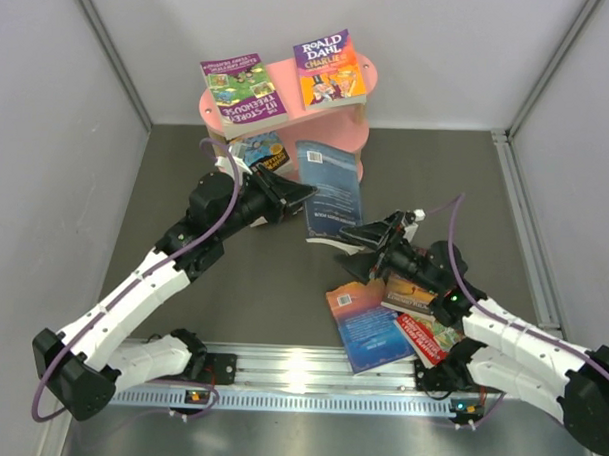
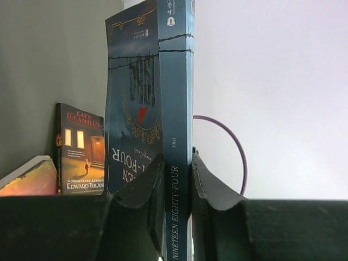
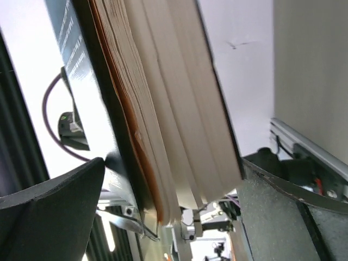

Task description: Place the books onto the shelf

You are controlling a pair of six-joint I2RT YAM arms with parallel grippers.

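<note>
Blue book (image 1: pixel 336 184) clamped by left jaws, betw. wide-open right jaws.

top: high behind, looks down over whole worktop (image 1: pixel 282 307)
left wrist: close, along blue book (image 2: pixel 147 81) spine
right wrist: closer, same book's page edges

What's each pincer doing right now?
Left pincer: closed on the blue book, at its spine.
Right pincer: open, straddling that book's page edge; contact unclear.
</note>
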